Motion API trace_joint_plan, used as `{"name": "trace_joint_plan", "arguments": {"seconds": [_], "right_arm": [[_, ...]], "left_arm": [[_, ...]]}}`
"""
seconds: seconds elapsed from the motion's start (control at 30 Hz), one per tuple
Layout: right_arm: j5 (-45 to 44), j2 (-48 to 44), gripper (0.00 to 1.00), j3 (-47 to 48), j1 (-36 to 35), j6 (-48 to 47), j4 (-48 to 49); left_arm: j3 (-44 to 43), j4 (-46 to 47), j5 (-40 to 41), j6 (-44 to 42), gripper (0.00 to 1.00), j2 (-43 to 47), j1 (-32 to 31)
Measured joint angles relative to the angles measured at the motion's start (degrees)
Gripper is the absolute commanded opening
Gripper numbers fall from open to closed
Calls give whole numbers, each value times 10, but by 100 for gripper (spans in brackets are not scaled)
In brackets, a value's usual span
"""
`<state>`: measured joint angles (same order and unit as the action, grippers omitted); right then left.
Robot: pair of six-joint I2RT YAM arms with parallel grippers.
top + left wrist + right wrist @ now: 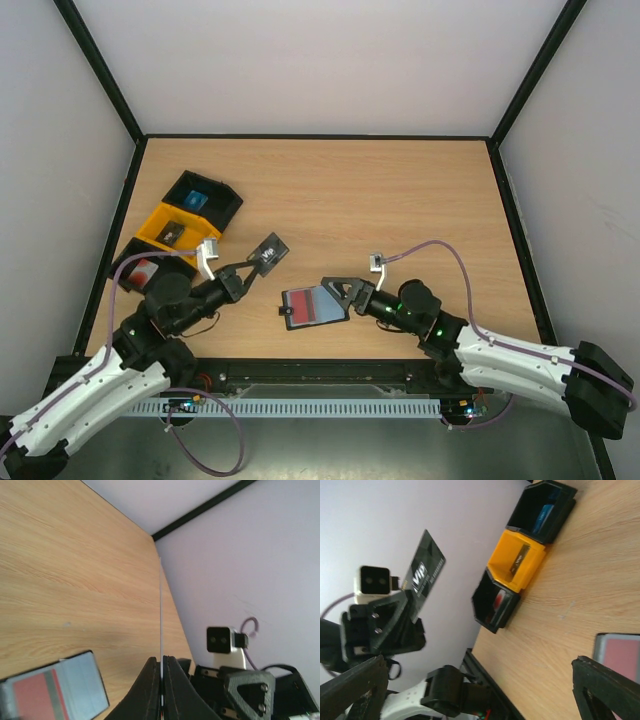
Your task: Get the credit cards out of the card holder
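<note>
The card holder [322,298] lies open on the table, its grey-blue inner face up and a red credit card [306,317] in it. It also shows in the left wrist view [82,680] and at the right edge of the right wrist view [620,652]. A dark grey credit card [268,252] is raised above the table to the holder's left, with my left gripper [252,266] shut on it; it appears edge-on [161,610] between the closed fingers. My right gripper [338,294] stands open at the holder's right edge, nothing between its fingers [602,690].
Three small trays stand in a row at the far left: a black tray [205,198] holding a blue card, a yellow tray [172,230] holding a dark card, and a black tray [140,270] holding a red card. The enclosure's walls border the table.
</note>
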<state>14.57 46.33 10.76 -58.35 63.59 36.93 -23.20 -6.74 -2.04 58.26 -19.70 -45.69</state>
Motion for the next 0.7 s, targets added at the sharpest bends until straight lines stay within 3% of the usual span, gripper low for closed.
{"name": "trace_joint_plan", "arguments": {"seconds": [0.37, 0.53, 0.7], "right_arm": [[-25, -54, 98, 13, 0, -60, -128], [-25, -54, 98, 31, 0, -80, -156], [-27, -53, 98, 34, 0, -90, -163]], "left_arm": [[-147, -135, 51, -46, 3, -108, 109], [-203, -165, 27, -85, 3, -168, 202], [-220, -185, -61, -128, 3, -230, 336]]}}
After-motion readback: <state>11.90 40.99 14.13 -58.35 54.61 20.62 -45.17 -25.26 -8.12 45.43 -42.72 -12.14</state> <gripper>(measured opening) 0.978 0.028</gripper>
